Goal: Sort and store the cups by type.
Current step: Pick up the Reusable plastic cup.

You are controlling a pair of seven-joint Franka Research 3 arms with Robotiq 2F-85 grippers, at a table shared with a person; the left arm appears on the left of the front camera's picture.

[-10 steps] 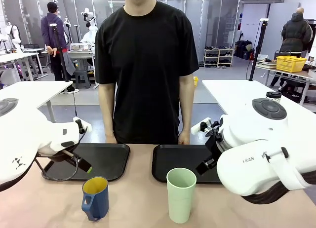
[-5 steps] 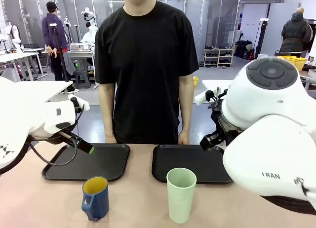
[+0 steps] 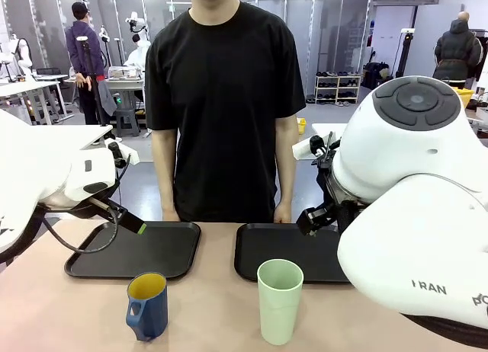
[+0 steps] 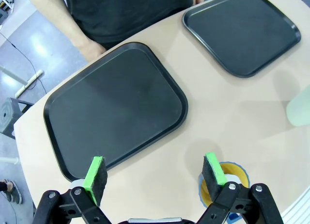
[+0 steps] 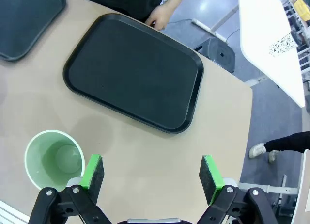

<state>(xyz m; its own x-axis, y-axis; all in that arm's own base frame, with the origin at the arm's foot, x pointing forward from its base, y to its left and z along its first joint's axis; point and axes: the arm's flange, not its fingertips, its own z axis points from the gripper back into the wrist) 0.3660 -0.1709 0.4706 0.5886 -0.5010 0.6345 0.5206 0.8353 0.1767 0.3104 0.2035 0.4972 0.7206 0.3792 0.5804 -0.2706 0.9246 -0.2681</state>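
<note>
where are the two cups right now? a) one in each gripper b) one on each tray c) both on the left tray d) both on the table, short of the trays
D: the blue mug and the green tumbler both stand on the table, on the robot's side of the left tray and the right tray.

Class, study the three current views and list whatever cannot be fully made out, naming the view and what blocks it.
Blue mug, left wrist view: mostly behind one finger of the left gripper.
Green tumbler, left wrist view: cut off by the right edge.
Right tray, front view: its right end is behind the right arm.
Left tray, right wrist view: cut off at the top-left corner.
</note>
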